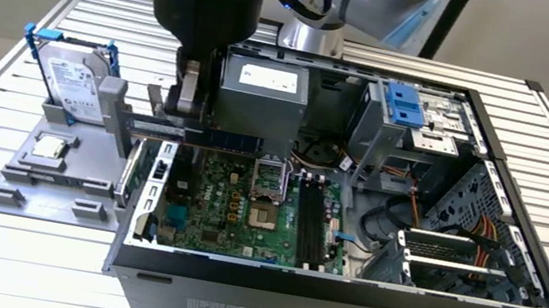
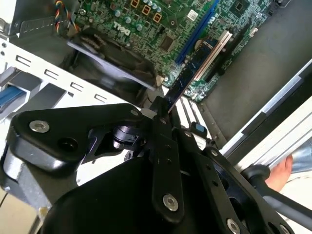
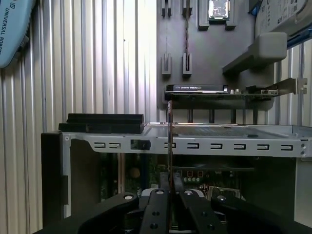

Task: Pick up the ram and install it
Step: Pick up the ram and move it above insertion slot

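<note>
My gripper (image 1: 184, 110) is shut on the ram (image 1: 227, 139), a thin stick with dark chips. It holds the stick level over the left side of the open computer case (image 1: 341, 291), above the green motherboard (image 1: 232, 206). In the second wrist view the ram (image 2: 192, 68) sticks out from between the black fingers (image 2: 158, 122) towards the board. The first wrist view shows the ram (image 3: 169, 141) edge-on as a thin line rising from the gripper (image 3: 169, 187). The long memory slots (image 1: 314, 219) lie further towards the exterior view's right.
On the exterior view's left, a grey fixture (image 1: 34, 189) carries a silver hard drive in a blue frame (image 1: 74, 83) and a small square processor (image 1: 52, 148). The power supply (image 1: 263, 89) stands just to the right of the gripper. A hand (image 2: 280, 173) rests beyond the case.
</note>
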